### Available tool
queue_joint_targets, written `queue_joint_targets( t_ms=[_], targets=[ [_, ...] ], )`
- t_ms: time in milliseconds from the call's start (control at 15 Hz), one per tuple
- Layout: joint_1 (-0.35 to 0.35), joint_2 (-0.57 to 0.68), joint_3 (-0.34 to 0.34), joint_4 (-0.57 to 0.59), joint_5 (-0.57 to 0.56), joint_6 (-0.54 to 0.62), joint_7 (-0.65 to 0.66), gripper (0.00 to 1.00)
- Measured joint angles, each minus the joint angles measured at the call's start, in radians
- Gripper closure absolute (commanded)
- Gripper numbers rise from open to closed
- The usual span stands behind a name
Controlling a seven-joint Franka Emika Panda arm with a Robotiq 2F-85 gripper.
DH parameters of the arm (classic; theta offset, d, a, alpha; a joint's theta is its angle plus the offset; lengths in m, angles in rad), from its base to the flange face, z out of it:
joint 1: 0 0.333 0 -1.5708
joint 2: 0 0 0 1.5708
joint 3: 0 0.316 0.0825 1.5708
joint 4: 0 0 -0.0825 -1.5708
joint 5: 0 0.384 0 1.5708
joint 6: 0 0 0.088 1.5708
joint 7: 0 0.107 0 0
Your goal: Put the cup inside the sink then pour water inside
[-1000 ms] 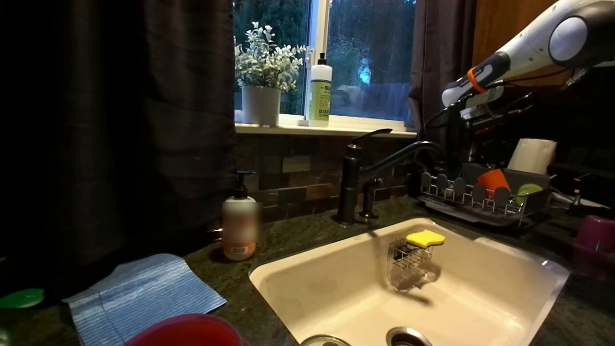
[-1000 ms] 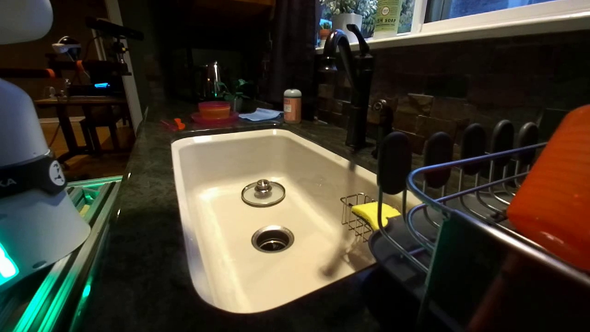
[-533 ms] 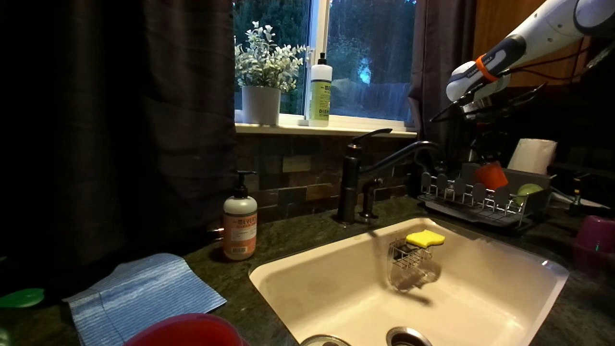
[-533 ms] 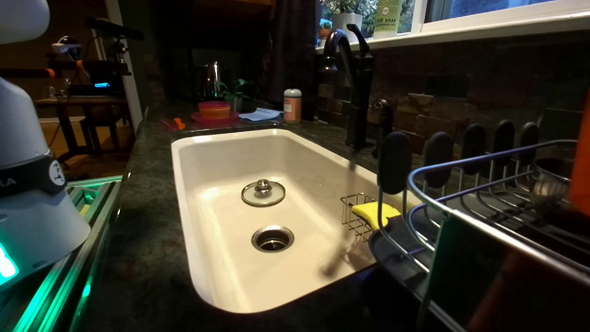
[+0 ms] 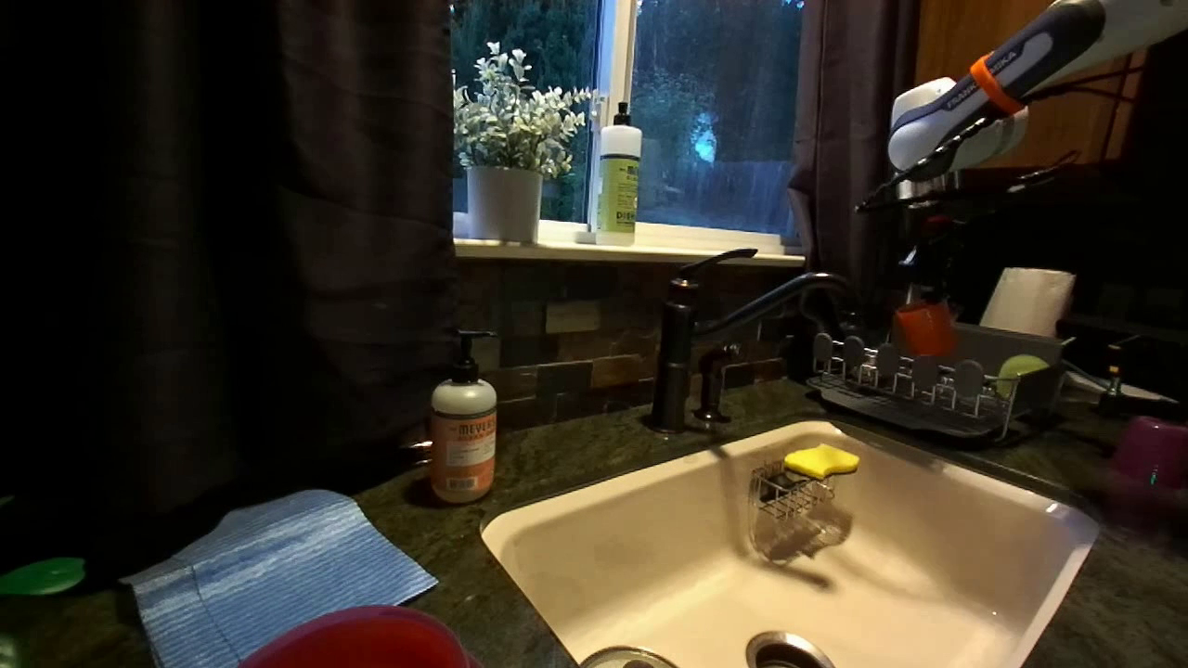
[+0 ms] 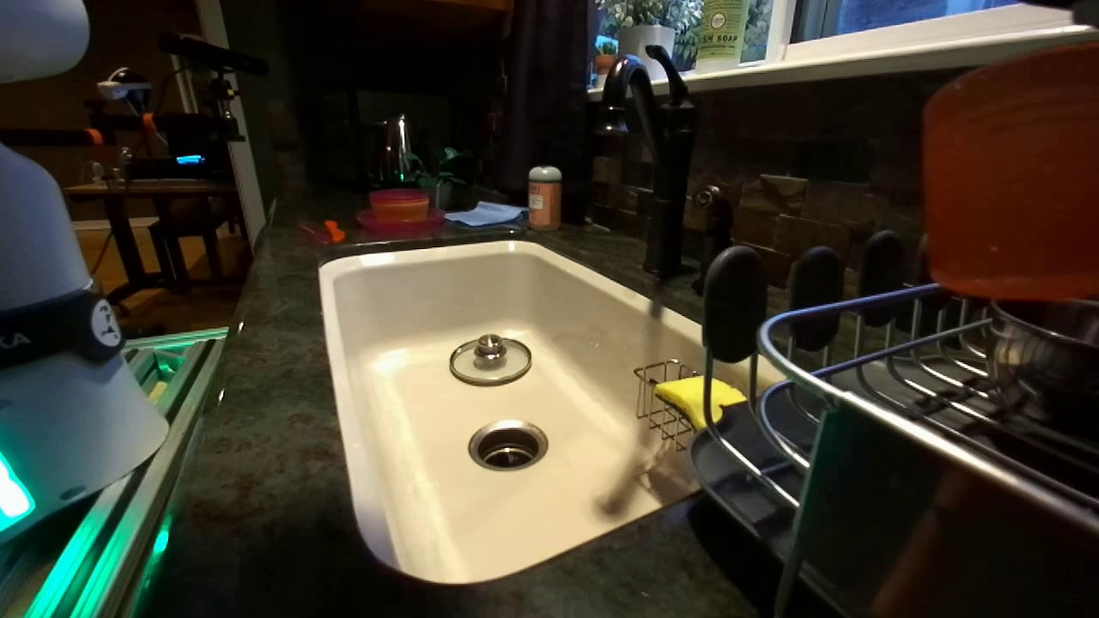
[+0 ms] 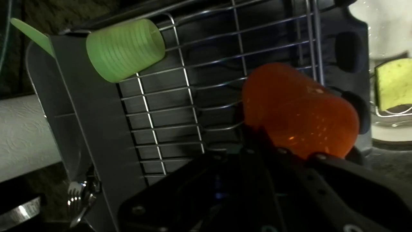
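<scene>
The orange-red cup [image 5: 926,329] hangs above the dish rack in both exterior views [image 6: 1017,180], clear of the rack's wires. In the wrist view the cup [image 7: 302,109] lies across the fingertips, its base toward the sink side. My gripper [image 7: 257,137] is shut on the cup's edge; the fingers are dark and partly hidden by shadow. The cream-white sink [image 5: 928,529] is in both exterior views [image 6: 429,287], with no cup in it. The dark faucet [image 5: 676,357] stands behind the sink, its spout turned toward the rack side in an exterior view; it also shows here [image 6: 674,172].
The dish rack [image 7: 193,87] holds a green cup [image 7: 125,50] and a metal pot [image 6: 1043,343]. A yellow sponge [image 5: 821,460] sits on a wire holder inside the sink. A glass lid [image 6: 490,365] lies by the drain [image 6: 508,445]. A soap bottle [image 5: 464,445] stands beside the sink.
The cup was tilted down in the rack. It has turned and risen above the rack with my gripper, shifting left in an exterior view. The arm has moved up.
</scene>
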Motion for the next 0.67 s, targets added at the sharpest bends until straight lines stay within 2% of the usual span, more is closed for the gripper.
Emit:
queue_joint_targets(
  t_ms=[200,400,667],
  targets=[
    [0.007,-0.100,0.026,-0.129,0.055,0.061,-0.108,0.99],
    [0.012,-0.177,0.032,-0.203,0.088,0.115,-0.201,0.99],
    [0.044,-0.270,0.049,-0.302,0.109,0.124,-0.225,0.99]
  ],
)
